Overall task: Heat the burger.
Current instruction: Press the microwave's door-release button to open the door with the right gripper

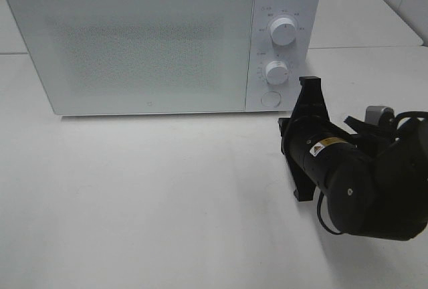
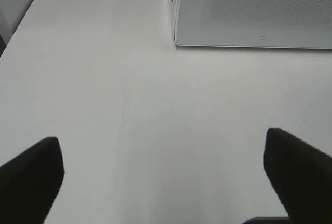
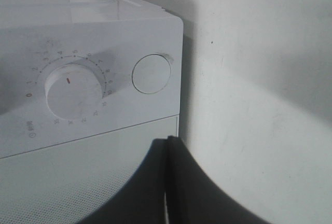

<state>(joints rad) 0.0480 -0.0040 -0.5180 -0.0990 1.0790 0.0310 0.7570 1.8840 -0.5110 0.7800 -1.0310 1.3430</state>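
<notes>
White microwave (image 1: 134, 41) is shut and no burger shows, so the right fingers (image 3: 181, 193), pressed tight together, should push straight on the round button (image 3: 151, 73) while the left fingers (image 2: 31, 175) hang wide open.

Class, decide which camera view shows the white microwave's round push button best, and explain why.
The right wrist view: the round white push button appears large and sharp beside the numbered white dial. The exterior high view shows the button small and distant. The left wrist view shows only the white microwave's door, no button.
</notes>
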